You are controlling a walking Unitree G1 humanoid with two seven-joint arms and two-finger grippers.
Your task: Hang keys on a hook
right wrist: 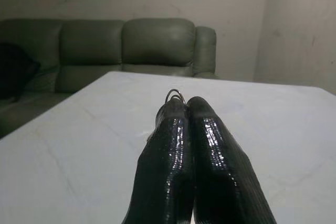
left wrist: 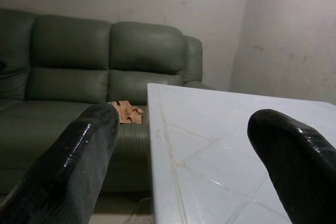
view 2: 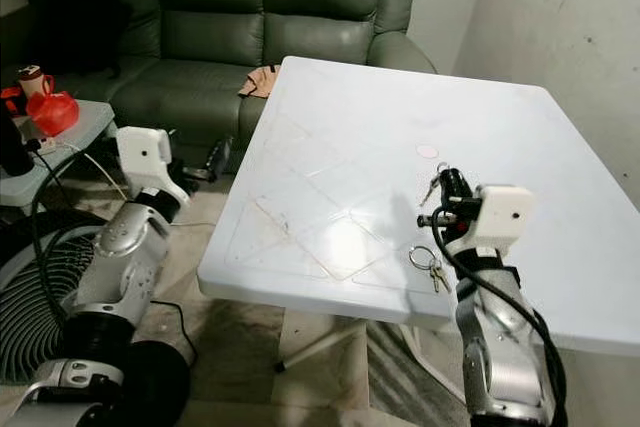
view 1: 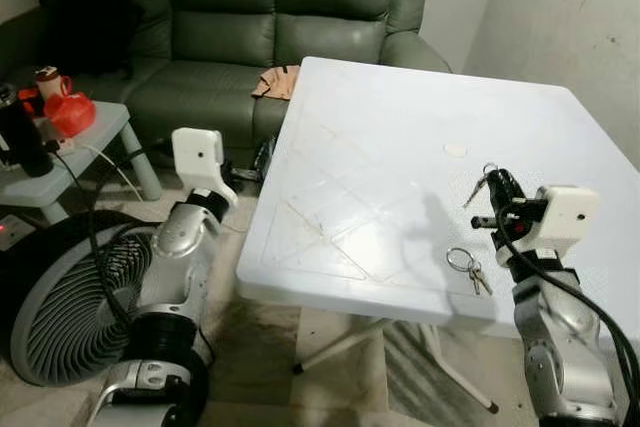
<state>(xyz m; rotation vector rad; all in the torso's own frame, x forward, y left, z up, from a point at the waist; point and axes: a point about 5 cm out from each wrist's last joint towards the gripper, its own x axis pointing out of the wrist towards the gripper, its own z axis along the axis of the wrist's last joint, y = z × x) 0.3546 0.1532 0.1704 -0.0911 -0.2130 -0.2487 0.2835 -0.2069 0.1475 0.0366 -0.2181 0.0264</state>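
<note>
My right gripper [view 1: 497, 180] hovers a little above the white table [view 1: 380, 137] near its front right part, shut on a key ring with a key [view 1: 479, 186] dangling from its tips. In the right wrist view the wire ring [right wrist: 175, 96] peeks out over the closed fingertips [right wrist: 210, 145]. A second ring with keys [view 1: 468, 265] lies flat on the table just in front of that gripper. My left gripper [left wrist: 184, 140] is open and holds nothing. It is raised beside the table's left edge, with its white wrist box [view 1: 197, 152] pointing towards the sofa.
A green sofa [view 1: 260, 17] stands behind the table with an orange cloth [view 1: 276, 81] on its seat. To the left are a grey side table [view 1: 75, 152] carrying a red object and a dark bottle, and a floor fan [view 1: 60, 307]. A small pale disc [view 1: 455, 149] lies on the table.
</note>
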